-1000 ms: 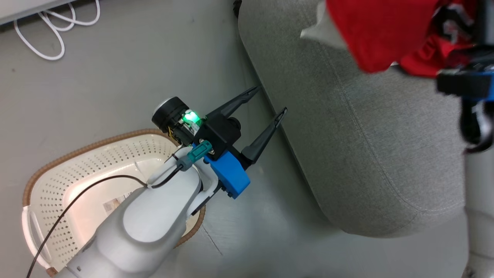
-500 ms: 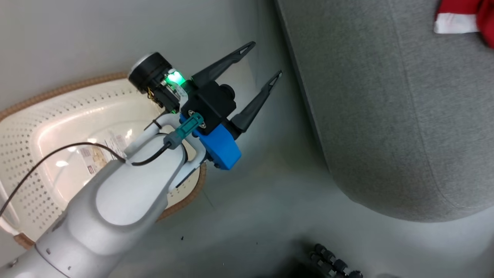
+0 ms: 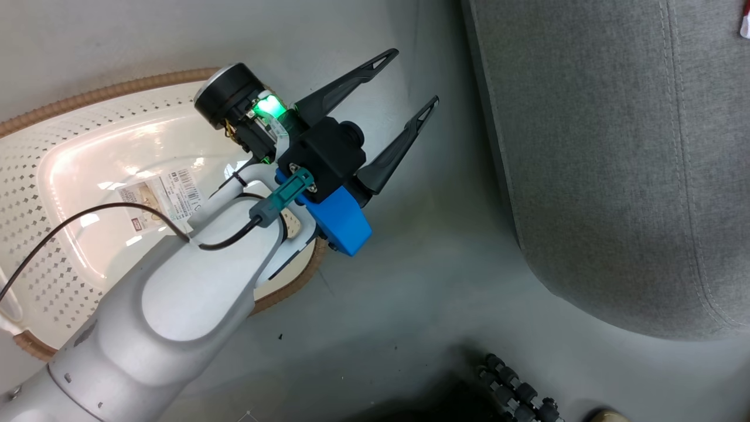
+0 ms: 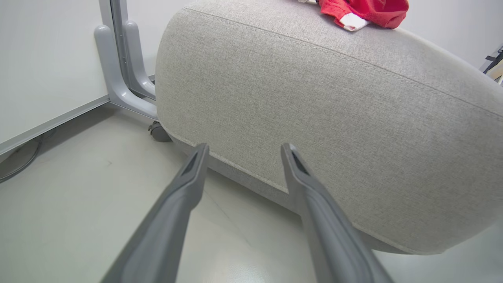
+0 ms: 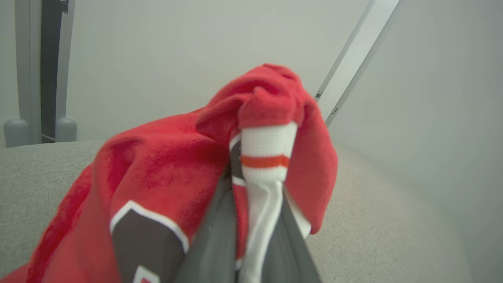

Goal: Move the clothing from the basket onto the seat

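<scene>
clothing point(image 4: 365, 11) atop seat point(image 4: 314, 118), L hand point(image 4: 244, 147) nr

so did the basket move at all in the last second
No, it looks unmoved. The basket sits on the floor just left of the seat and its rounded corner, as before. The whole head view shifted, so the camera moved.

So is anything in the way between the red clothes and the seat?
Nothing visible is in the way. The right claw is shut on the red clothes, which hang right over the grey seat.
</scene>
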Tool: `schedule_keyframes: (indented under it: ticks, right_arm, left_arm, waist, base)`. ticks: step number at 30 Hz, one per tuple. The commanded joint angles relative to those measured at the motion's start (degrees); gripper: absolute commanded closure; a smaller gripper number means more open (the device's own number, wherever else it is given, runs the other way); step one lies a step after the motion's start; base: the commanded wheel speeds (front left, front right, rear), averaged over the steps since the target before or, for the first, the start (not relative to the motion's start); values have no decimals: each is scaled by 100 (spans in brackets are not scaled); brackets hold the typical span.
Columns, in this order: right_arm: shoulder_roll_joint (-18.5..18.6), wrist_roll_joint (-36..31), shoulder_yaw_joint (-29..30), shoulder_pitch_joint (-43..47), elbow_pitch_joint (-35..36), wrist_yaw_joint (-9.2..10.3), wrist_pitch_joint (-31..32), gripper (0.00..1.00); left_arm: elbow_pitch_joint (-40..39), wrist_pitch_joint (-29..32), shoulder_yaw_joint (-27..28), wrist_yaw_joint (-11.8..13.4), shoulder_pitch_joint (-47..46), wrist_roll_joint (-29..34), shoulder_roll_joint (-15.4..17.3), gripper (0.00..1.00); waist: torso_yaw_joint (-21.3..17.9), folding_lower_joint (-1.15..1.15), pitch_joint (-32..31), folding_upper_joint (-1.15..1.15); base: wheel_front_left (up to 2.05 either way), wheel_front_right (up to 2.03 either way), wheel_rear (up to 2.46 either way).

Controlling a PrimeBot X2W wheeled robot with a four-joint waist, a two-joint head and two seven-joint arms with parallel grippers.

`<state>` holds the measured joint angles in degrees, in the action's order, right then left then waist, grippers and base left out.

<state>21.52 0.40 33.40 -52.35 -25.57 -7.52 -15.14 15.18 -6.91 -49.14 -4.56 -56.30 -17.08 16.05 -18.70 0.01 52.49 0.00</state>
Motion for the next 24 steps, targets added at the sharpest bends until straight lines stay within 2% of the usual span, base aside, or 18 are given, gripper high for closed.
schedule_keyframes:
  ticks: [1,7,8,9,13,18,24]
  right_arm:
    - [-30,-37,-11,45,-91,6,-2,100]
    - [-15,-19,-16,-91,-494,6,-1,98]
    - [-36,0,16,-95,-515,6,-1,42]
    - [-62,26,47,-98,-481,6,-1,0]
    - [-187,30,80,217,-267,7,-1,0]
    - [-382,-21,149,748,370,6,-1,0]
    - [-575,-156,-173,1412,1183,6,-1,0]
  left_arm:
    - [-17,-22,-6,30,-54,-6,51,0]
    - [38,-68,-13,59,-45,-35,72,0]
    - [52,-84,-12,69,-33,-39,70,0]
    - [66,-96,-13,80,-22,-50,61,0]
    - [157,-228,-18,94,75,-106,3,0]
    - [322,-448,19,160,207,-216,-90,0]
    - [597,-725,234,301,518,-446,-190,0]
  waist:
    - [16,-1,1,0]
    - [41,-1,-50,0]
    - [37,-1,-80,0]
    - [35,-1,-115,0]
    - [33,-1,-340,0]
    - [63,-1,-764,0]
    - [209,-1,-1478,0]
  base:
    - [0,0,0]
    - [0,0,0]
    - [0,0,0]
    - [0,0,0]
    - [0,0,0]
    - [0,0,0]
    - [0,0,0]
